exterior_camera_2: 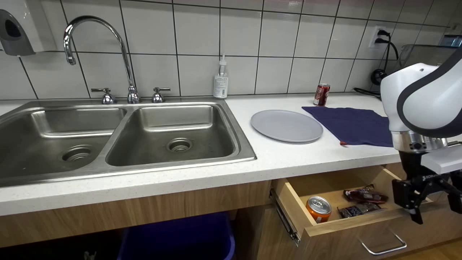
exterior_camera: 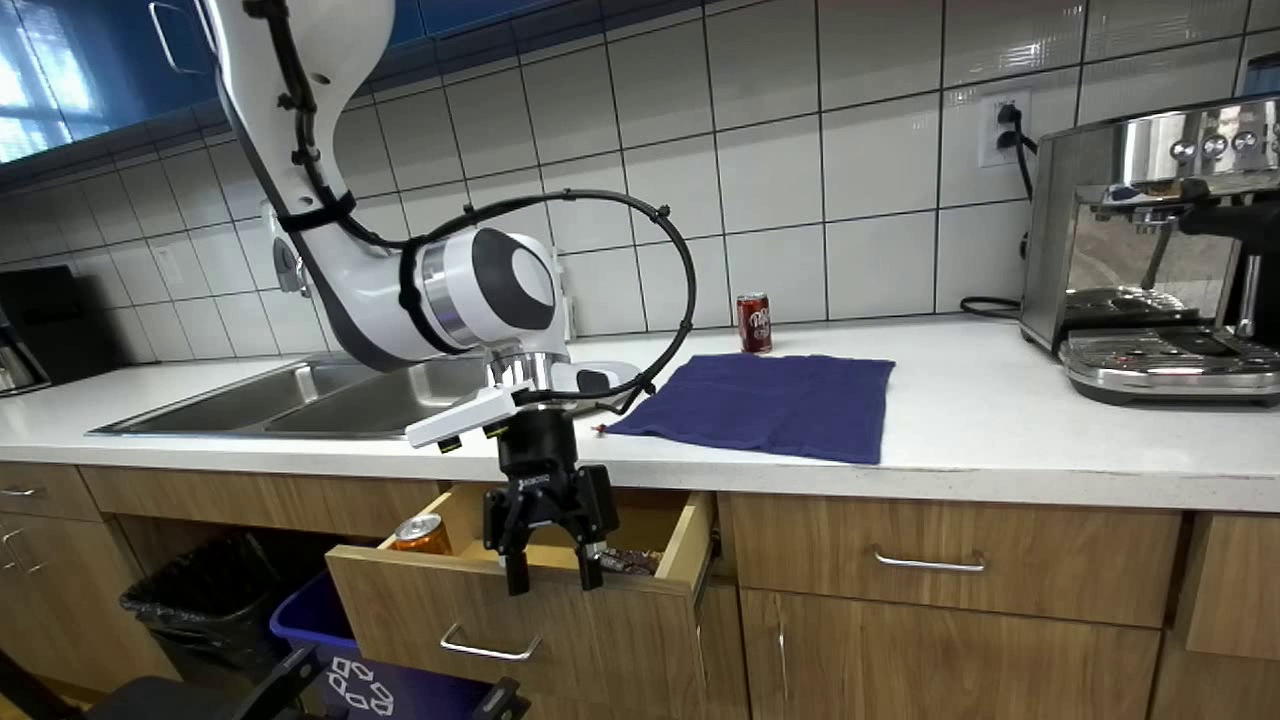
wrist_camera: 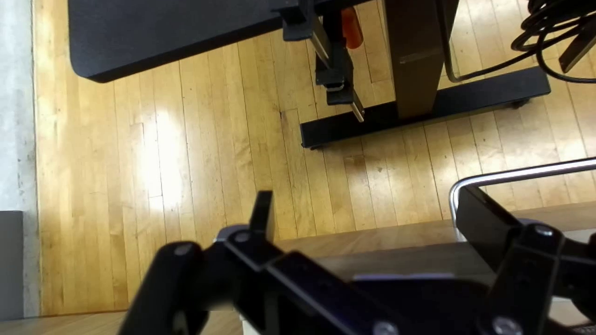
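In an exterior view, a steel sink is set into the white surface, its chrome faucet at twelve o'clock, a pump bottle at two and a grey plate at three. In an exterior view, a dark blue cloth lies with a red can just beside it at twelve o'clock, an espresso machine at two and a blue recycling bin at eight.
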Motion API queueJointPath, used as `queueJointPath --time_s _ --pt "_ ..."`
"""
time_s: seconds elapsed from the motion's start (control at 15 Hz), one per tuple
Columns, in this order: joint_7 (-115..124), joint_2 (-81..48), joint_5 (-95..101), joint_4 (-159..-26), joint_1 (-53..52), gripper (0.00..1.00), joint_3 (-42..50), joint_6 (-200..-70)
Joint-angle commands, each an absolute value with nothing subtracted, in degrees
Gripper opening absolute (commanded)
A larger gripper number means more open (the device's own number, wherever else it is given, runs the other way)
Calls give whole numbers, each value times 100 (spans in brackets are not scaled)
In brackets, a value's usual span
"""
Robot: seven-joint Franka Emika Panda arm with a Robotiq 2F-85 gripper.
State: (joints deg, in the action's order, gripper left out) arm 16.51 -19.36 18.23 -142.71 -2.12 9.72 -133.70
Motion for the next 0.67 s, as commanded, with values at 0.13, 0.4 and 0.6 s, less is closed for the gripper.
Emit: queueJointPath --time_s 0.13,0.4,0.6 --pt "1981 -2058 1959 -14148 -213 100 1020 -13730" --pt "1962 -2101 1910 -14121 -205 100 1013 -13916" --pt "1919 -2126 1877 -14110 -198 100 995 -14010"
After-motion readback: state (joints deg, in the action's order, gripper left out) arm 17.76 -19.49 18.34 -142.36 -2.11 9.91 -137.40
